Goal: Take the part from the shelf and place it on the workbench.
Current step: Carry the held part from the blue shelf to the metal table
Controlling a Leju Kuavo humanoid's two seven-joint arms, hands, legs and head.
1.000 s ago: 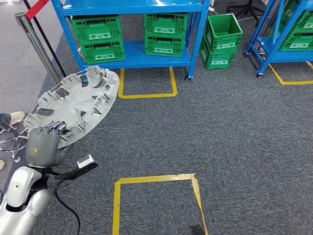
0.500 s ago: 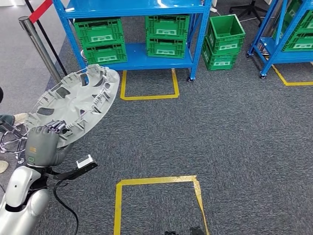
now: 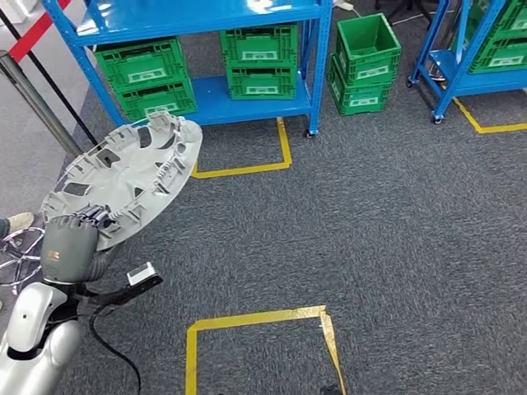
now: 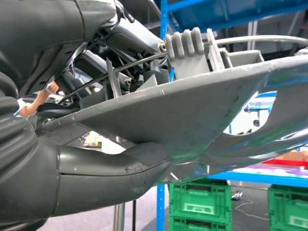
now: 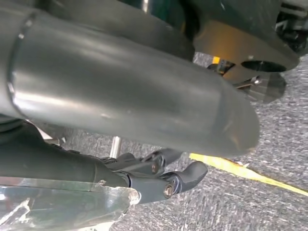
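The part (image 3: 124,177) is a large round grey wheel cover with cut-outs and ribs. My left hand (image 3: 68,247) grips its near rim at the lower left of the head view and holds it tilted above the carpet. In the left wrist view the part's (image 4: 203,106) grey underside runs across the picture, with my thumb (image 4: 109,173) pressed under it and darker fingers on top. My right hand (image 5: 145,110) hangs over the carpet, its dark fingers (image 5: 171,180) apart from the thumb with nothing between them.
A blue shelf (image 3: 205,10) with green crates (image 3: 261,62) stands ahead, and two more green crates sit stacked on the floor beside it. A second blue shelf (image 3: 459,66) is at the right. Yellow tape squares (image 3: 254,321) mark the carpet. A barrier pole (image 3: 37,103) and a chrome chair base (image 3: 16,247) are at the left.
The whole picture has shifted to the left, so the camera has moved. The part stays in my left hand's grip at the same tilt.
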